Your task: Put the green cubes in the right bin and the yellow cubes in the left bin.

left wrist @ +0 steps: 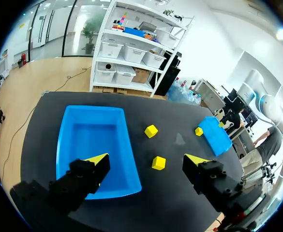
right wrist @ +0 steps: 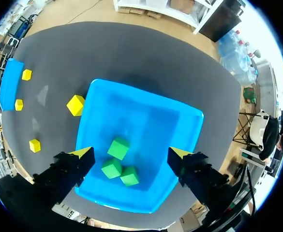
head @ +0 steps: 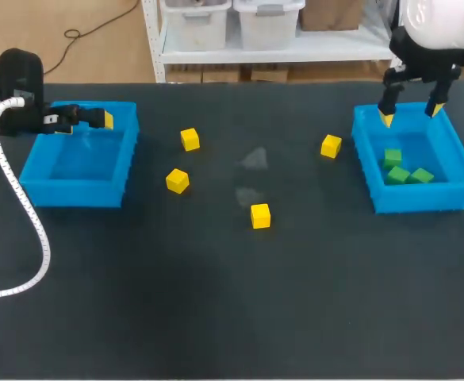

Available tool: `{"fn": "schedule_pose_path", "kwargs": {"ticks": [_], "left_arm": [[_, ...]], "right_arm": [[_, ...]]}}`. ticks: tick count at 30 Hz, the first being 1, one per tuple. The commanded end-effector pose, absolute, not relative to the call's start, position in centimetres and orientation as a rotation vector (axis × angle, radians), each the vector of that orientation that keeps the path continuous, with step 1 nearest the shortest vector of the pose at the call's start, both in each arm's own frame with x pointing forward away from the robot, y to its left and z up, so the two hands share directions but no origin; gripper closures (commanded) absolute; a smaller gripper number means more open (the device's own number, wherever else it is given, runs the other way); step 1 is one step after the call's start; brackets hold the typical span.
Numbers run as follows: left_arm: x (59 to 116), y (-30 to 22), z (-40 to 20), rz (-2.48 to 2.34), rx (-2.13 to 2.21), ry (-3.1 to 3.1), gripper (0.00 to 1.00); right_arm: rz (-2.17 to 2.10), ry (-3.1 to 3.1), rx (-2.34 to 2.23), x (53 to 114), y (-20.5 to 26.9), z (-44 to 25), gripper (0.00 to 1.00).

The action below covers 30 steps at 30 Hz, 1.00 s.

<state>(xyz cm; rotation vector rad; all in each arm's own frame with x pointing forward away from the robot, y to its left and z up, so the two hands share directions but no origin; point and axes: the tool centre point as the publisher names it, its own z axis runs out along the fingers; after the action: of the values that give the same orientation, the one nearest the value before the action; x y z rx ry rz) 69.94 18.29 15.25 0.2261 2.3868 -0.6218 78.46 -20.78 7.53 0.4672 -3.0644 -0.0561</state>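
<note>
Three green cubes (head: 398, 175) lie together in the right blue bin (head: 446, 155). My right gripper (head: 411, 114) hangs open above the bin's far end with nothing between its fingers. In the right wrist view the green cubes (right wrist: 118, 148) lie straight below the gripper (right wrist: 131, 152), inside the bin (right wrist: 151, 116). Several yellow cubes (head: 189, 139) (head: 177, 180) (head: 260, 215) (head: 331, 145) lie on the dark table between the bins. The left blue bin (head: 73, 159) holds nothing. My left gripper (head: 101, 119) stands open over its right wall, as its own view (left wrist: 147, 159) shows, above the bin (left wrist: 90, 135).
The dark table (head: 232, 302) stretches wide in front of the bins. A white cable (head: 25, 214) from my left arm loops over the table's left side. The yellow cube (right wrist: 76, 105) nearest the right bin lies just outside its left wall.
</note>
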Motion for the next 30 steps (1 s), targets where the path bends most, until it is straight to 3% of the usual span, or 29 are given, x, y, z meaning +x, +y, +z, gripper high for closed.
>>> {"fn": "schedule_pose_path", "kwargs": {"ticks": [1, 16, 30], "left_arm": [[69.9, 18.5, 15.1, -0.634, 0.231, 2.377, 0.00], [69.8, 18.1, 15.4, -0.570, 0.271, 2.383, 0.00], [71.8, 11.1, 15.9, -0.237, 0.699, 2.512, 0.00]], "right_arm": [[-0.144, -3.403, 0.503, 77.8, -20.9, 7.5, 0.00], [-0.144, -3.403, 0.503, 77.8, -20.9, 7.5, 0.00], [-0.144, -3.403, 0.503, 77.8, -20.9, 7.5, 0.00]]}}
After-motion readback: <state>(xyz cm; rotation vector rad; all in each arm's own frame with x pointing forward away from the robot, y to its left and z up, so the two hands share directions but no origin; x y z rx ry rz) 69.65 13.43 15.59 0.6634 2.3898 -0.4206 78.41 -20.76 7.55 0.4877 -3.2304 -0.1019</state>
